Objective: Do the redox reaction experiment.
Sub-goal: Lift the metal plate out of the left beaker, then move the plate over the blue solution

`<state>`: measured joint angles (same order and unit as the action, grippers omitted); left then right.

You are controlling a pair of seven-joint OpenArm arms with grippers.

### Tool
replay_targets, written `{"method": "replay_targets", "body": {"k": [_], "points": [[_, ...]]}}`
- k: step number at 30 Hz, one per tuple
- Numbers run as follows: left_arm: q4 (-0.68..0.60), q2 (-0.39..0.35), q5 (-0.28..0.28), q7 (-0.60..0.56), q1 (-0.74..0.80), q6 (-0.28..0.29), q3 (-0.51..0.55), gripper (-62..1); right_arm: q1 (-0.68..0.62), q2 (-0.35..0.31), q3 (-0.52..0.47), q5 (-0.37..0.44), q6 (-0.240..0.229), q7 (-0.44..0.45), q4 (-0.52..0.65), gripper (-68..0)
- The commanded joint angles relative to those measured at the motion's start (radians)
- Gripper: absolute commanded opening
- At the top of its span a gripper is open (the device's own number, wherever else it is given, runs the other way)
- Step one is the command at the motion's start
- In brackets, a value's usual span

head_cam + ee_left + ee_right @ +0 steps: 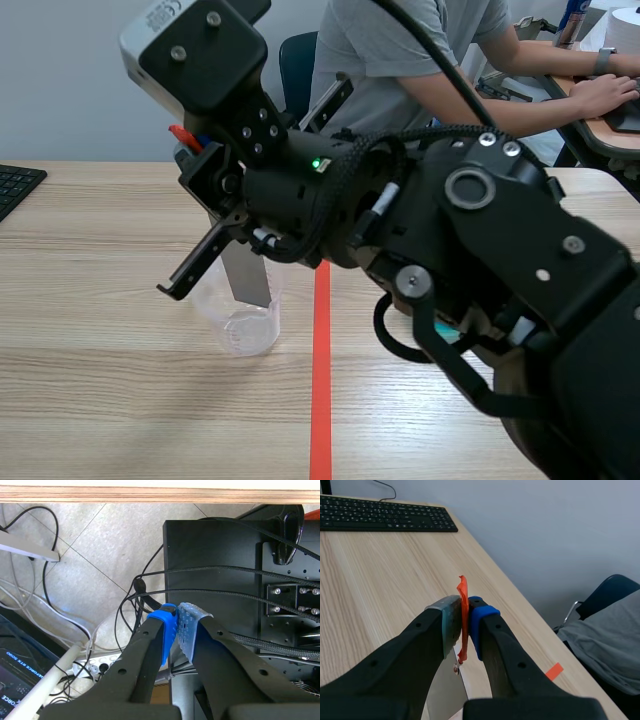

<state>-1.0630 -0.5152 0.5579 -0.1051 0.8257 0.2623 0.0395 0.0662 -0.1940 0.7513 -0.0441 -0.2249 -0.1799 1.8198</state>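
Right arm (500, 260): black, with bulky rounded housings, silver screws and a ringed round cap.
Cables: a black braided hose (430, 132) arches just behind the right gripper (465, 617); a smooth black cable (430, 50) runs farther back.
Status light (317, 163): green, just behind that gripper.
Camera box (190, 55): black with a grey-white edge, above that gripper.
Right fingers: black, with a blue pad (481, 622) and a grey pad (447, 622).
Left gripper (177, 622): black holed fingers and blue dotted pads (189, 627).

**Right arm (480, 250) stretches across past the middle**
The right gripper (465, 611) is clamped on a red strip (463, 587); the left gripper (177, 622) has its 2 pads pressed together, holding nothing.
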Motion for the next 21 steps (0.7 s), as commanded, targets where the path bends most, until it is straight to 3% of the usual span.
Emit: {"method": "replay_targets", "body": {"k": [1, 6, 15, 21], "points": [[-0.020, 0.005, 0.000, -0.007, 0.008, 0.002, 0.000, -57.7, 0.014, 0.000, -0.019, 0.015, -0.015, -0.005, 0.042, -66.2], [-0.020, 0.005, 0.000, -0.007, 0.008, 0.002, 0.000, -57.7, 0.014, 0.000, -0.060, 0.093, -0.087, -0.087, 0.125, -66.2], [-0.020, 0.005, 0.000, -0.007, 0.008, 0.002, 0.000, -57.7, 0.014, -0.004, -0.190, 0.225, -0.170, -0.228, 0.234, -66.3], [-0.020, 0.005, 0.000, -0.008, 0.008, 0.002, 0.000, -57.7, 0.014, -0.079, -0.297, 0.330, -0.215, -0.234, 0.266, -66.2]]}}
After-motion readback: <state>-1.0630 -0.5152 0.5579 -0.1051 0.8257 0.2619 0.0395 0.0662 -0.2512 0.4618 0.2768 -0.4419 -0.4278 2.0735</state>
